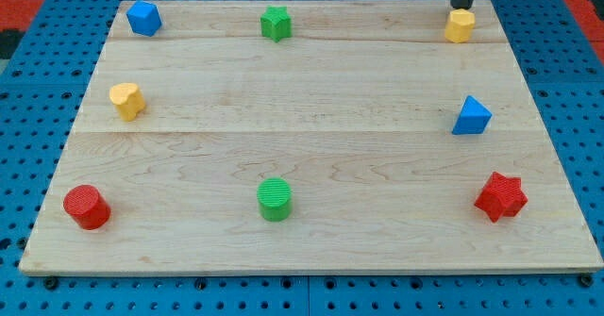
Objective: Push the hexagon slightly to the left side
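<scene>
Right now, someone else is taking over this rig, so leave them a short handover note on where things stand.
Tip: my tip sits at the view's top right, just above the yellow hexagon, touching it or nearly so.
Job's thing: the yellow hexagon is near the top right corner of the wooden board, well right of the green star.
Done: no sign yet of a leftward push.
Left: bring my tip round to the hexagon's right side and nudge it slightly left.
</scene>
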